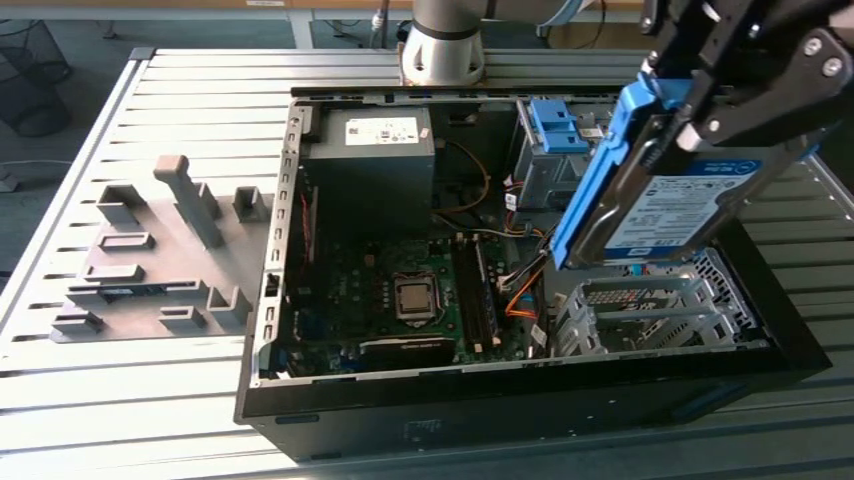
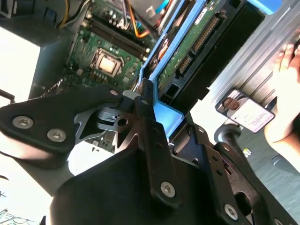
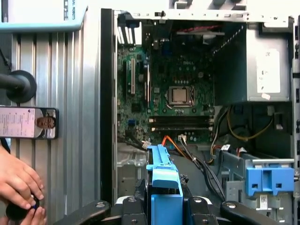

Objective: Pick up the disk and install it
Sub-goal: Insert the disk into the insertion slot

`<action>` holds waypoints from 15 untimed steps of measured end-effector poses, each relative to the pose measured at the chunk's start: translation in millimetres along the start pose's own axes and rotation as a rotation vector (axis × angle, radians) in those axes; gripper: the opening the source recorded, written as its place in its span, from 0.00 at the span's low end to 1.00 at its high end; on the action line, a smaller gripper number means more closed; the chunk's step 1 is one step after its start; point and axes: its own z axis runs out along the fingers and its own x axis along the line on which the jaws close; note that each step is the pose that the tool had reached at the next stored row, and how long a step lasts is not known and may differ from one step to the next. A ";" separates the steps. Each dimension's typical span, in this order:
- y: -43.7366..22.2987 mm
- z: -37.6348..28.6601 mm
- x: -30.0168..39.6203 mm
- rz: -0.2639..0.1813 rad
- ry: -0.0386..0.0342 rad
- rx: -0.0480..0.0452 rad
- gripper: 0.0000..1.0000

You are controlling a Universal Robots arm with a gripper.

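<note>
Disk (image 1: pixel 667 215): in blue carrier (image 1: pixel 597 175), tilted, pinched by gripper (image 1: pixel 707 110) above the metal drive cage (image 1: pixel 641 310) inside open computer case (image 1: pixel 534 420). Handling: square carrier with cage rails; clear orange cables (image 1: pixel 521 288).

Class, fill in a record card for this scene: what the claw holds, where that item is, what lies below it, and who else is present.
Claw: claw shut on the disk
Disk position: in the air, tilted, above the open computer case
Below disk: metal cage inside the case
Person: a hand, outside the case
</note>
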 end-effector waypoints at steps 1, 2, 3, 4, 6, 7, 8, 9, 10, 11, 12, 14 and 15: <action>-3.3 1.2 0.0 0.000 0.0000 0.0000 0.36; -6.2 2.5 0.0 0.000 0.0001 0.0000 0.36; -8.3 3.8 0.0 0.000 0.0001 0.0000 0.36; -9.4 4.8 0.1 0.000 0.0000 0.0000 0.36; -9.5 5.1 0.1 0.000 0.0000 0.0000 0.36; -9.5 5.2 0.1 0.000 0.0001 0.0000 0.36; -9.5 5.2 0.1 0.000 0.0000 0.0000 0.36; -9.5 5.2 0.1 0.000 0.0001 0.0000 0.36; -9.5 5.2 0.1 0.000 0.0000 0.0000 0.36; -9.5 5.2 0.1 0.000 0.0000 0.0000 0.36; -9.5 5.2 0.1 0.000 0.0000 0.0000 0.36; -9.5 5.4 0.3 0.000 -0.0002 0.0000 0.36; -9.5 5.7 0.7 0.000 -0.0004 0.0000 0.36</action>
